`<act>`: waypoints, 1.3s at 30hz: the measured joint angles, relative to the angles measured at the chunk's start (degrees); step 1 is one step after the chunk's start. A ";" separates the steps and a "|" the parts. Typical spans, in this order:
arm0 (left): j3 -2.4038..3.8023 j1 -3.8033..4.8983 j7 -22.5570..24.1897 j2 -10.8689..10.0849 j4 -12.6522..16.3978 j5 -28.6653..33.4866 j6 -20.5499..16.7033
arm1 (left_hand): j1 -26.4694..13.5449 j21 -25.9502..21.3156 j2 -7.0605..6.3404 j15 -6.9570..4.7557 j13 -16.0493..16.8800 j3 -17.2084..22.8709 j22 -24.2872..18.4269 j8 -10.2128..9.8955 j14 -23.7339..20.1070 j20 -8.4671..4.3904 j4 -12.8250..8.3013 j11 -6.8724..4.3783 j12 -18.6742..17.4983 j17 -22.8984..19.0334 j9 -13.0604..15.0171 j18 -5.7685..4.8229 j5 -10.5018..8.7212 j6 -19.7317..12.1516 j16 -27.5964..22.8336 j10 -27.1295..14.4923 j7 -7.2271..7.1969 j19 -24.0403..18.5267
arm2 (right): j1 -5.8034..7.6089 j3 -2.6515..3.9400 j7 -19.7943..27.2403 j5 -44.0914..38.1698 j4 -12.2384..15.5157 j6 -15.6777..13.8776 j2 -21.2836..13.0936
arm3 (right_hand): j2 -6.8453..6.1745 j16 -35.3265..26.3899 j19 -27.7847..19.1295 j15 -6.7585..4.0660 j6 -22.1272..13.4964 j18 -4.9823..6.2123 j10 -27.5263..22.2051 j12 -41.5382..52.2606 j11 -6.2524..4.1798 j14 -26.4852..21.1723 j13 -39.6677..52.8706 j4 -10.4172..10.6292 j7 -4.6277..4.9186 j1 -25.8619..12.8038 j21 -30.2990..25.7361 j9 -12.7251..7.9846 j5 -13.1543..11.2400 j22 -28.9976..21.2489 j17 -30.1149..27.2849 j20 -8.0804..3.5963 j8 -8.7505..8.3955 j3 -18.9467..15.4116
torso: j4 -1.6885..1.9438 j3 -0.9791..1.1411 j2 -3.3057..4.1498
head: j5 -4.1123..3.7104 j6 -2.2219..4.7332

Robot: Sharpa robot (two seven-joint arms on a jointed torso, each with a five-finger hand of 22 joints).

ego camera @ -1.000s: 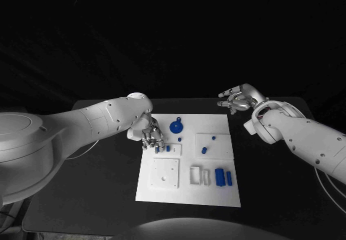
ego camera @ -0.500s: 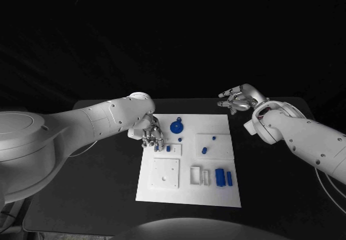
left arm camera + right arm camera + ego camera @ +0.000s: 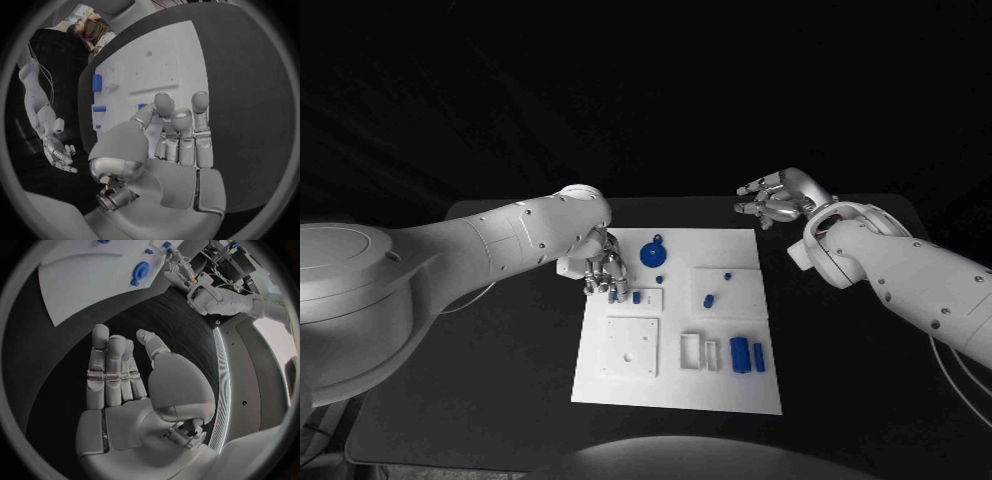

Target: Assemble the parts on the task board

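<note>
The white task board (image 3: pixel 678 325) lies mid-table. My left hand (image 3: pixel 599 268) hovers over its far left part, fingers pointing down at two small blue pegs (image 3: pixel 625 297); its fingertips are right at the nearer peg. In the left wrist view that hand (image 3: pixel 178 145) has its fingers bent toward the thumb and an empty palm, with a blue peg (image 3: pixel 142 106) peeping out by the thumb tip. My right hand (image 3: pixel 773 202) floats beyond the board's far right corner, fingers apart and empty, as the right wrist view (image 3: pixel 122 375) confirms.
A round blue disc part (image 3: pixel 653 253) lies near the board's far edge, and an oblong blue piece (image 3: pixel 708 298) at mid-right. Two blue blocks (image 3: pixel 747 354) stand by white frames near the front right. Black table (image 3: pixel 502 360) surrounds the board.
My left hand has crept slightly toward the board's far side over the small pegs. The right hand and the parts have stayed put.
</note>
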 measured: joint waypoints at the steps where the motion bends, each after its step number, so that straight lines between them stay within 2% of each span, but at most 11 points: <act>1: 0.00 0.00 0.02 -0.04 0.00 0.11 0.02 | 0.00 0.00 0.00 0.00 0.00 0.00 0.00 0.00 0.00 0.00 0.00 0.00 0.00 0.05 -0.08 0.00 -0.16 0.10 0.00 0.00 0.09 0.00 | 0.00 0.00 0.00 0.00 0.00 0.00 0.00 | 0.00 0.00 0.00 0.00 0.00 0.00 0.00 0.00 0.00 0.00 0.00 0.00 0.00 0.00 0.00 0.00 0.00 0.00 0.00 0.00 0.00 0.00 | 0.00 -0.01 0.00 | -0.02 0.01; 12: 0.01 -0.04 0.15 -0.52 0.24 1.13 0.57 | 0.23 0.00 -0.23 0.00 0.09 -0.07 0.04 -0.49 0.41 0.00 -0.07 0.00 0.00 0.52 -0.50 0.00 -0.39 0.48 0.00 0.00 0.32 0.00 | 0.00 0.00 -0.01 0.00 0.00 0.04 -0.08 | 0.00 0.00 0.00 0.00 0.00 0.00 0.00 0.00 0.00 0.00 0.00 0.00 0.00 0.00 0.00 0.00 0.00 0.00 0.00 0.00 0.00 0.00 | 0.03 -0.07 0.02 | -0.21 0.01; 39: 0.00 -0.09 0.12 -0.42 0.45 0.72 1.70 | 0.24 0.22 -0.23 0.01 0.32 -0.08 0.02 -0.79 0.40 0.00 -0.08 0.00 0.00 0.62 -0.50 0.00 -0.28 0.54 -0.01 -0.02 0.25 0.00 | -0.03 0.00 -0.06 -0.03 -0.01 0.24 -0.10 | 0.00 0.00 0.00 0.00 0.00 0.00 0.00 0.00 0.00 0.00 0.00 -0.32 -0.01 0.00 0.00 0.00 0.00 0.00 0.00 0.00 0.00 0.32 | 0.08 -0.07 0.02 | -0.30 -0.09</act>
